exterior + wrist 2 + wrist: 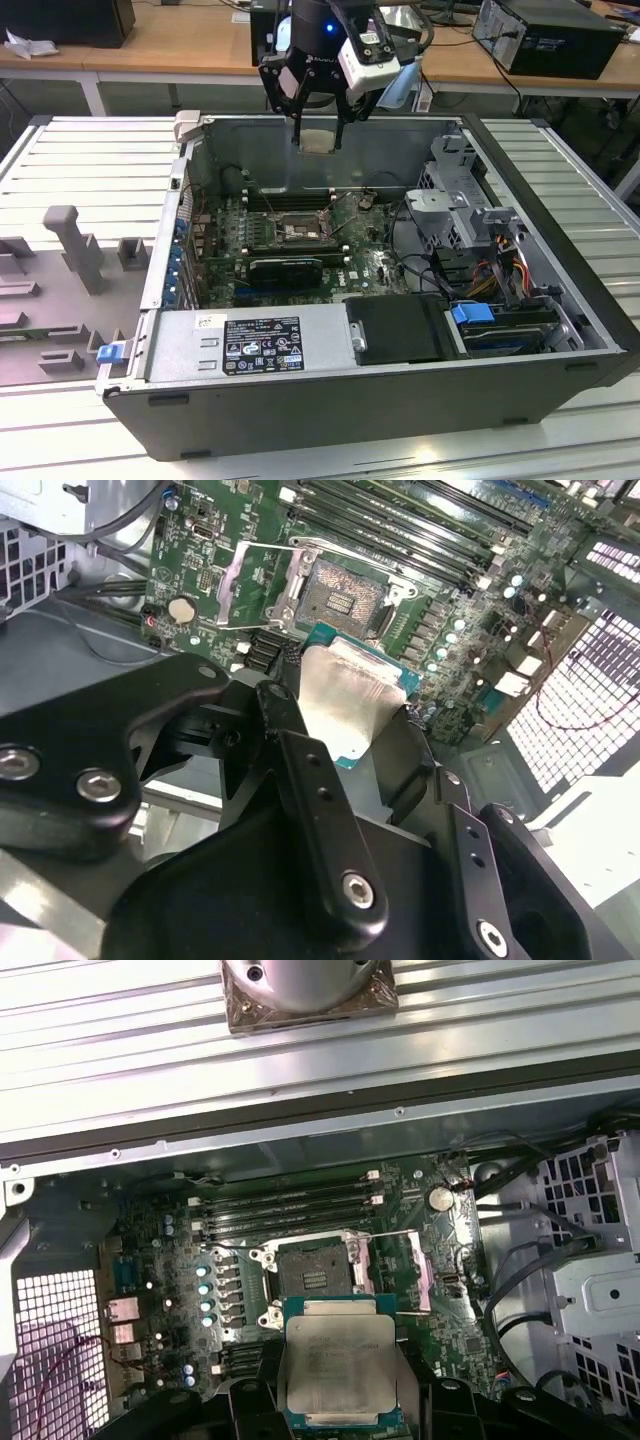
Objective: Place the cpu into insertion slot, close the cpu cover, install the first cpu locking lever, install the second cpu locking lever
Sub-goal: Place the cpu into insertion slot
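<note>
ribbed metal table (100, 150), open computer case (350, 410), grey jig blocks (75, 245)

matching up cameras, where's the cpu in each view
exterior view: the cpu held in the gripper, above the open case
second wrist view: the cpu in the gripper, beside the insertion slot
first wrist view: the cpu beside the insertion slot
shared landmark: the insertion slot

Dull metal cpu (338, 1370), matt black tool (318, 138)

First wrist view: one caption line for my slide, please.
The hand holds the cpu above the motherboard; the insertion slot lies open.
</note>
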### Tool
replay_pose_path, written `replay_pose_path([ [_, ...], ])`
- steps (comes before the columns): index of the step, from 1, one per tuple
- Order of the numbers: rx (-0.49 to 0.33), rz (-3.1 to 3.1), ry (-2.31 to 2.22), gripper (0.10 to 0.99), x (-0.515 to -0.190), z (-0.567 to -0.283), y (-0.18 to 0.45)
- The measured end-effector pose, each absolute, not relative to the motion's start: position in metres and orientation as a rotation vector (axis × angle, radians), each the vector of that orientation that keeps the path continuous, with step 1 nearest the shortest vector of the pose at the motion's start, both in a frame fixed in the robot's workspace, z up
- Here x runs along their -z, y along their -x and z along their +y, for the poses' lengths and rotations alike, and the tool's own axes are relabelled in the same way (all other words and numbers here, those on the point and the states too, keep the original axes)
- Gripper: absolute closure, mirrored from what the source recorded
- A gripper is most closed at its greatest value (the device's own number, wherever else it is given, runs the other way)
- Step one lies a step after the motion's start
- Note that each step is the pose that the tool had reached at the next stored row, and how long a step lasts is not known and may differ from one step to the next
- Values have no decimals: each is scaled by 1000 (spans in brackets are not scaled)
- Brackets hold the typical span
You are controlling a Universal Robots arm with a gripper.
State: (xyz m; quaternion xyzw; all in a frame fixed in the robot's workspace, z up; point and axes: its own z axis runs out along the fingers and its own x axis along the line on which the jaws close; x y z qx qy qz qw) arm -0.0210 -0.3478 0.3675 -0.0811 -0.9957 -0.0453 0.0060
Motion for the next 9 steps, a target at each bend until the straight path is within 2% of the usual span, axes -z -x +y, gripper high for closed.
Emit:
replay_pose_path([
  [9, 142, -3111, 335, 557, -367, -348, 21],
])
